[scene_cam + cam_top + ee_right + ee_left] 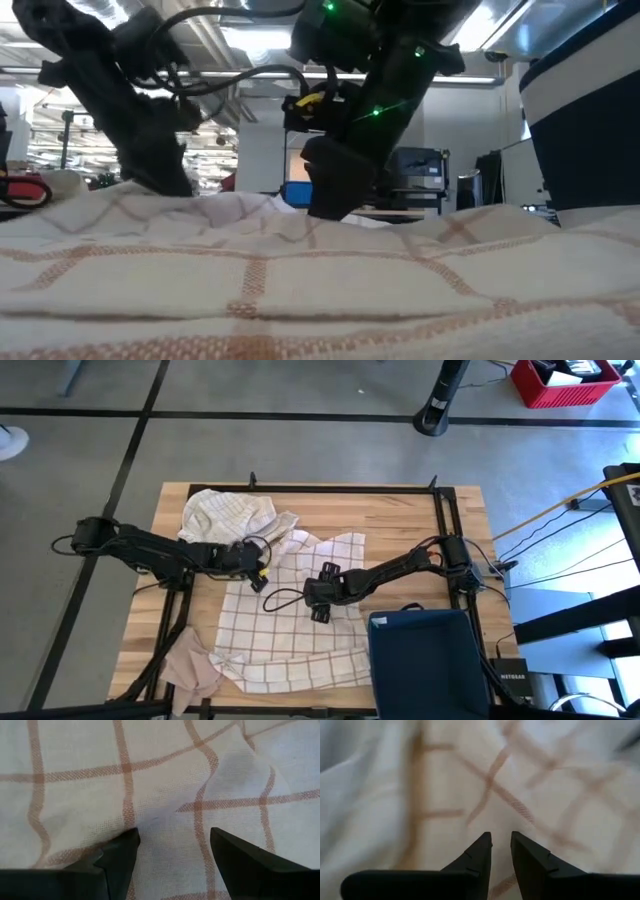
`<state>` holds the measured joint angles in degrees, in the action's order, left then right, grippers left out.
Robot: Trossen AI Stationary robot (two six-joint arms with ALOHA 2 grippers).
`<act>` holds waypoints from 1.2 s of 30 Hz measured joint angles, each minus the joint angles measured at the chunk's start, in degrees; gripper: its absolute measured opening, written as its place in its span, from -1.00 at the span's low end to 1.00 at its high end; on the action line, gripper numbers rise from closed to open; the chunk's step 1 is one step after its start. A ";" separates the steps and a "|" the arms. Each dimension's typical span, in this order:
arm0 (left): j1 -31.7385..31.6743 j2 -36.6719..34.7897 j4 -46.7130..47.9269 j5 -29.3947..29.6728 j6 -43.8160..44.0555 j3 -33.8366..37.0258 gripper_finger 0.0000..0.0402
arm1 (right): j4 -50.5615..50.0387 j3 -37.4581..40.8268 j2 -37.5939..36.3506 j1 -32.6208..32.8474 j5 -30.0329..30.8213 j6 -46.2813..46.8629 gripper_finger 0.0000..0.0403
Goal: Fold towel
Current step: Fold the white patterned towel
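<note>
Towel [290, 625] with the thin brown grid is lying rumpled and spread across the middle of the wooden table [400, 520], its far edge bunching up toward a second pale cloth [228, 515] that is sitting crumpled just beyond it. A tan rag [190, 665] is lying at the towel's near left corner, touching it. A dark blue bin [420, 660] is standing just beside the towel's near right edge.

Left claw [262, 567] is reaching over the towel's far left edge; in the left wrist view its fingers [480, 857] are standing nearly together, only a narrow slit showing between the tips right above the checked fabric, and I cannot tell whether any cloth is pinched between them.

Right claw [322, 608] is hovering low over the towel's middle, on the bin side of the left claw. In the right wrist view its fingers [120, 855] are standing wide apart, with a raised wrinkle of towel lying between them and nothing gripped.
</note>
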<state>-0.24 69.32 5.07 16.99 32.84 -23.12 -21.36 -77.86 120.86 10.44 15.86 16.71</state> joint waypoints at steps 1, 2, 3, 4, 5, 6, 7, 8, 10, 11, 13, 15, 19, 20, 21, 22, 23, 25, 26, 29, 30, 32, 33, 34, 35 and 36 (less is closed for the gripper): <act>1.06 0.36 -2.27 -0.71 0.07 0.13 -0.67 | 0.40 0.25 0.00 0.00 -0.02 0.02 0.26; 2.13 1.01 -3.74 -1.18 0.24 0.25 -0.67 | 0.80 0.43 0.00 0.00 -0.01 0.00 0.26; 3.26 1.82 -4.79 -1.54 0.28 0.31 -0.67 | 1.47 0.69 0.00 0.02 0.00 0.00 0.26; 4.35 2.80 -5.79 -1.85 0.52 0.32 -0.67 | 1.97 0.98 0.00 0.02 0.02 0.00 0.26; 5.47 4.02 -6.81 -1.94 1.22 0.32 -0.67 | 2.51 1.38 0.00 0.02 0.00 0.00 0.26; 6.50 5.38 -7.89 -1.96 2.03 0.32 -0.67 | 3.04 1.67 0.00 0.02 0.00 0.00 0.26; 7.57 6.91 -9.07 -1.97 3.12 0.32 -0.67 | 3.44 1.95 0.00 0.02 0.06 0.00 0.26; 8.62 8.74 -10.20 -1.99 4.44 0.32 -0.67 | 3.89 2.23 0.00 0.02 0.25 0.00 0.26; 10.69 12.60 -13.56 -1.77 6.34 0.34 -0.67 | 5.22 2.93 0.02 0.02 0.61 0.00 0.26; 11.60 14.30 -15.88 -1.68 7.45 0.25 -0.67 | 5.70 3.26 0.01 0.02 0.70 0.00 0.26; 13.06 17.02 -20.44 -2.16 9.26 0.16 -0.67 | 5.89 3.49 0.00 0.04 0.81 0.00 0.26; 13.85 17.90 -22.59 -4.77 9.42 -0.34 -0.67 | 5.79 3.51 0.00 0.04 0.81 0.00 0.26; 14.27 14.74 -20.07 -9.10 6.45 -3.39 -0.67 | 5.79 3.53 0.00 0.04 0.83 0.00 0.26; 14.22 13.04 -19.10 -9.37 5.44 -4.39 -0.67 | 5.81 3.53 0.00 0.04 0.83 -0.02 0.26; 14.12 11.32 -17.31 -9.42 4.22 -5.24 -0.67 | 5.81 3.53 0.00 0.09 0.83 -0.02 0.26; 14.03 9.56 -14.75 -9.45 3.18 -6.07 -0.67 | 5.81 3.53 0.00 0.09 0.83 -0.02 0.26; 13.77 7.64 -11.44 -9.41 2.07 -6.87 -0.67 | 5.81 3.53 0.00 0.09 0.81 -0.02 0.26; 13.01 3.56 -3.96 -8.60 0.32 -8.58 -0.67 | 5.82 3.56 0.00 0.09 0.77 -0.04 0.26; 12.53 1.46 -0.60 -7.33 -0.20 -9.36 -0.67 | 5.85 3.57 0.00 0.09 0.62 -0.04 0.26; 10.91 -3.99 8.88 0.31 -1.13 -10.22 -0.67 | 6.03 3.60 0.00 0.09 0.05 -0.35 0.26; 10.33 -5.37 11.70 3.71 -1.28 -10.20 -0.67 | 6.13 3.62 0.00 0.09 0.00 -0.48 0.26; 8.70 -6.85 16.26 9.16 0.10 -10.20 -0.67 | 6.36 3.64 0.00 0.09 0.00 -0.57 0.26; 7.75 -6.97 18.24 10.21 1.07 -10.16 -0.67 | 6.52 3.64 0.02 0.09 -0.06 -0.67 0.26; 6.72 -6.85 19.30 10.42 1.51 -9.86 -0.67 | 6.75 3.64 0.02 0.09 -0.06 -0.69 0.26; 5.89 -6.36 19.78 10.26 2.19 -9.47 -0.67 | 6.79 3.64 0.02 0.09 -0.04 -0.70 0.26; 5.06 -5.82 19.72 9.19 2.65 -8.98 -0.67 | 6.80 3.64 0.02 0.09 -0.05 -0.70 0.26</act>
<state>4.82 63.49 24.79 26.18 35.49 -32.11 -14.56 -74.22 120.88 10.52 15.80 16.01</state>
